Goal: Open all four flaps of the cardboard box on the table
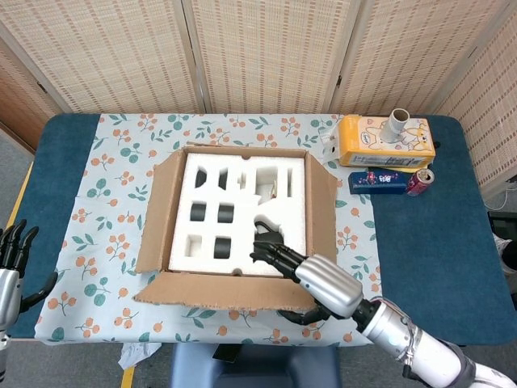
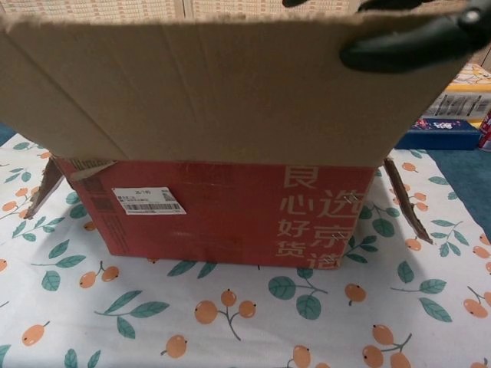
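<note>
Gripping the front flap [image 1: 230, 291] at its right end, the right hand [image 1: 311, 279] has fingers over the flap and thumb beneath; the cardboard box [image 1: 242, 149] sits mid-table on the floral cloth [image 1: 113, 162], foam insert [image 1: 242, 210] exposed. The left hand [image 1: 12, 259] hangs empty, fingers spread, off the table's left edge. Chest view: the flap juts forward, thumb [image 2: 406, 46] pressed against it. Risk: releasing early lets the stiff flap spring back.

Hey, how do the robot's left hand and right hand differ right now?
The right hand grips the near flap of the cardboard box, fingers over its edge; the left hand holds nothing, fingers apart. The right hand is at the box; the left hand sits off at the table's left edge. Both have black fingers.
</note>
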Controlling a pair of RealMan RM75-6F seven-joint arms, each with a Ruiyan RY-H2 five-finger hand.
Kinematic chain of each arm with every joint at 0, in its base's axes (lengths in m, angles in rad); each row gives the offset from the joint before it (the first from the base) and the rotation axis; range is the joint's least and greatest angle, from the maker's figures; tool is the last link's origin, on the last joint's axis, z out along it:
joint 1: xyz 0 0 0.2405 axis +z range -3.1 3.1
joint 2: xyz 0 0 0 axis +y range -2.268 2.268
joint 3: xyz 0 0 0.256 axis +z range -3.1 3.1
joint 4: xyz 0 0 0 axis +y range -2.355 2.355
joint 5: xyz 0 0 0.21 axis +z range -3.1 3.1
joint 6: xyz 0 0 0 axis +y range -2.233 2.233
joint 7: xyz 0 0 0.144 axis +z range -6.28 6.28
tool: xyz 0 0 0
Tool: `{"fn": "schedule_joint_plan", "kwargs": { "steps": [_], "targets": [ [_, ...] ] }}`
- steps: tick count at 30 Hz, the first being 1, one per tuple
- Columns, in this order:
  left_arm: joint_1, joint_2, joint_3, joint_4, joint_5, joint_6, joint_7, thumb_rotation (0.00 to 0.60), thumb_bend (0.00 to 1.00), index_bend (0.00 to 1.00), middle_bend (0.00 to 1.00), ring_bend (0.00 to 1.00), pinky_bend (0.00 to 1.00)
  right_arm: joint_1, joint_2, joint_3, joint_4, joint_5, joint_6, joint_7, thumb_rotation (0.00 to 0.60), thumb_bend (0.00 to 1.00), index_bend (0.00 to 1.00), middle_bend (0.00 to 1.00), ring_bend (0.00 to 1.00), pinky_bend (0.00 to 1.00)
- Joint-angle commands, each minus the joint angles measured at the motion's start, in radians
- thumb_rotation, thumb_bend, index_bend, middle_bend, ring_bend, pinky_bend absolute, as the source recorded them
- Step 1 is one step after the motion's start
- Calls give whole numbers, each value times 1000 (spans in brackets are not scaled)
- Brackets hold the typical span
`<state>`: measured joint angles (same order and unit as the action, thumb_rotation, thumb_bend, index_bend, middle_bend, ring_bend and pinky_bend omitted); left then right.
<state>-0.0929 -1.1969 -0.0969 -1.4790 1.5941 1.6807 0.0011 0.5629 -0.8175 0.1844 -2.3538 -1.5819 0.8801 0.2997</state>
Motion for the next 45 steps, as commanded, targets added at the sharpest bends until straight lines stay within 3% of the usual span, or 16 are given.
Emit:
{"fn": "schedule_joint_plan", "kwargs": {
  "steps": [1, 5, 19, 32, 45],
  "targets": [
    [0, -4, 1, 0, 0, -2, 6, 600, 353, 0, 0, 0, 0, -76, 38, -98, -2, -134, 55, 48, 600, 444, 0, 0, 0, 351],
    [-3, -7, 1, 1, -2, -9, 15, 600, 353, 0, 0, 0, 0, -97, 75, -148, -2, -175, 64, 98, 600, 445, 0, 0, 0, 354],
    [-4, -14, 4, 6, -1, -14, 24, 600, 353, 0, 0, 0, 0, -129, 112, -228, 46, -255, 118, 190, 600, 444, 0, 0, 0, 344],
    [-4, -17, 8, 4, 8, -12, 36, 600, 353, 0, 0, 0, 0, -147, 131, -303, 121, -366, 161, 209, 600, 445, 0, 0, 0, 3],
    [-2, -17, 11, 3, 13, -9, 36, 600, 353, 0, 0, 0, 0, -125, 192, -351, 144, -420, 130, 172, 600, 444, 0, 0, 0, 0]
  ]
}}
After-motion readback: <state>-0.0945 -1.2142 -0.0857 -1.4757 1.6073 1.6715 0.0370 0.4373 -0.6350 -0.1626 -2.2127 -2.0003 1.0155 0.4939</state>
